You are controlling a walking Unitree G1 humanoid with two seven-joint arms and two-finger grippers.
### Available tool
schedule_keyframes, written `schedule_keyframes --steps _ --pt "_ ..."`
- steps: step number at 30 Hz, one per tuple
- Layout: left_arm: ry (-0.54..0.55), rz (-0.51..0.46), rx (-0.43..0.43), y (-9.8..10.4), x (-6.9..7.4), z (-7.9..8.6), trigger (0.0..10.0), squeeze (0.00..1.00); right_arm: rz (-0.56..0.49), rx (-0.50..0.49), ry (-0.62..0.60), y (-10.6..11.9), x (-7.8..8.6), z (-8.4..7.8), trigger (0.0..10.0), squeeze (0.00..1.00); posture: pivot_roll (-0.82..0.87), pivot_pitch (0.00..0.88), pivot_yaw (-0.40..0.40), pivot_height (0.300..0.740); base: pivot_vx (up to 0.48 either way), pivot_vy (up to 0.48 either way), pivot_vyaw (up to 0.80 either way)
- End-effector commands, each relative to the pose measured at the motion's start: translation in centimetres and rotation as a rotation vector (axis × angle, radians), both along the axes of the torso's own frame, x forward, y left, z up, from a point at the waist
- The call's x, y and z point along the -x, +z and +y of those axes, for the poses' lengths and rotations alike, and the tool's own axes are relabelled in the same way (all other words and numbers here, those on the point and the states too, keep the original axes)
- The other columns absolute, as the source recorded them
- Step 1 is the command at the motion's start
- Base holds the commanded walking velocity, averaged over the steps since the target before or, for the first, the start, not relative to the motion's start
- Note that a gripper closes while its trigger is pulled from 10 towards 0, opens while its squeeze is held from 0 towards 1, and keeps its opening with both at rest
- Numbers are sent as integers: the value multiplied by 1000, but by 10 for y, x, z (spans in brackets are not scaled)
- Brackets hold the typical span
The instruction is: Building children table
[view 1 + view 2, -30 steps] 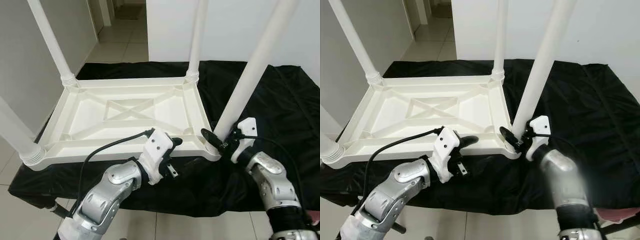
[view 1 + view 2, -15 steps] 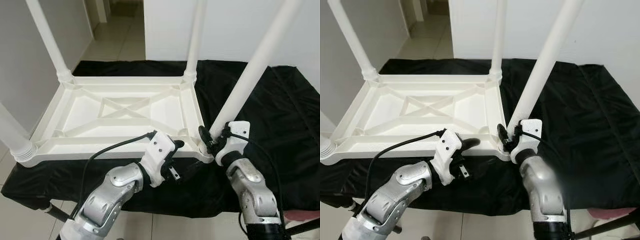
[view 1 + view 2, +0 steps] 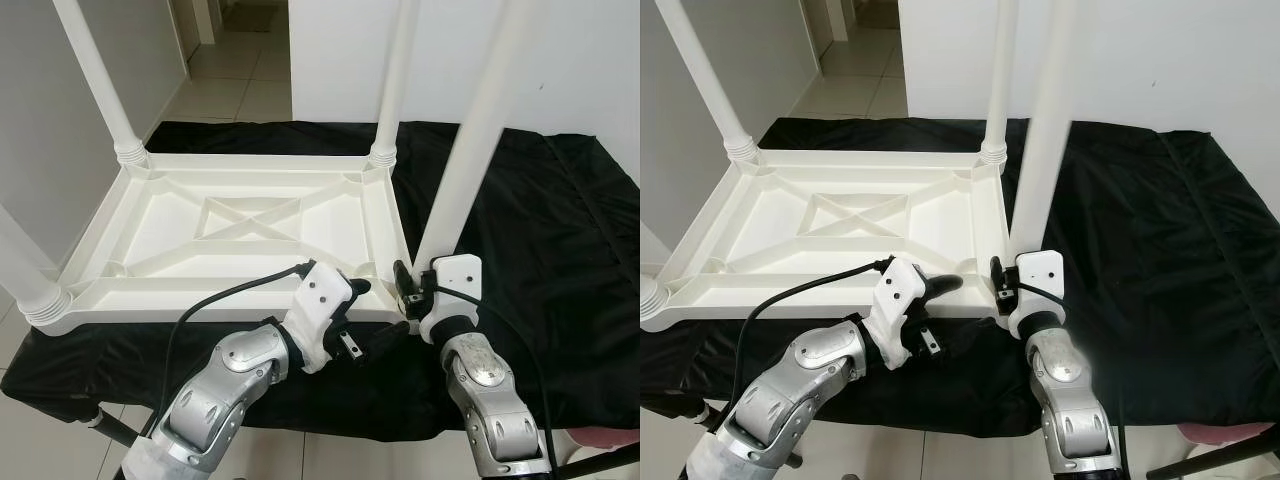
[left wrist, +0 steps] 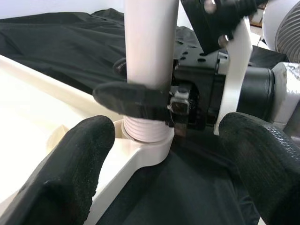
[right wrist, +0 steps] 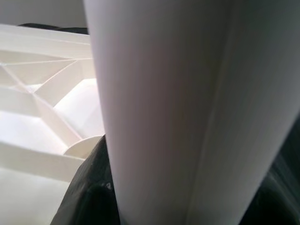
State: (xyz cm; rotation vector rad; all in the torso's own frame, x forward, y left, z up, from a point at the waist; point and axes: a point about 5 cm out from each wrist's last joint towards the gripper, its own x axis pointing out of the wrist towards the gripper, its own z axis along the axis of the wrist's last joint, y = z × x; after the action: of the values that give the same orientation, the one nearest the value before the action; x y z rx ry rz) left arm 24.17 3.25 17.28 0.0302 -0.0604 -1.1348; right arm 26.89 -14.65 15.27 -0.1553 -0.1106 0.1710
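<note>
A white plastic children's table lies upside down on a black cloth. Its far left leg, far right leg and near left leg stand in their corner sockets. The near right leg stands upright in its corner socket. My right gripper is shut on this leg just above its ribbed base, and the leg looms close in the right wrist view. My left gripper is open at the table's front edge beside that corner, its fingers spread and holding nothing.
The black cloth covers the work surface and stretches wide to the right of the table. Its front edge drops off just below my arms. Tiled floor and a hallway lie behind on the left, with a white wall at the back right.
The near right leg has swung from a rightward tilt to upright in its socket. My right gripper moved left with it, still shut on its base. The left gripper stayed put.
</note>
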Motion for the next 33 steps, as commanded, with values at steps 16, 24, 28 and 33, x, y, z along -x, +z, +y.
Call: schedule_keyframes --steps 16,24,28,33 --pt "24 -4 -17 -2 -2 3 10000 0 71 -24 240 -36 8 -9 10000 0 -95 59 43 740 0 0 0" --pt "26 -3 -18 -2 -2 5 10000 0 159 -96 209 -43 -2 -14 10000 0 -89 66 46 740 0 0 0" --pt "28 -1 -18 -2 -2 6 10000 0 198 -90 206 -44 -6 -14 10000 0 -89 72 51 740 0 0 0" --pt "28 -1 -18 -1 -2 6 10000 0 226 -61 253 -37 -14 -12 10000 0 -91 78 52 740 0 0 0"
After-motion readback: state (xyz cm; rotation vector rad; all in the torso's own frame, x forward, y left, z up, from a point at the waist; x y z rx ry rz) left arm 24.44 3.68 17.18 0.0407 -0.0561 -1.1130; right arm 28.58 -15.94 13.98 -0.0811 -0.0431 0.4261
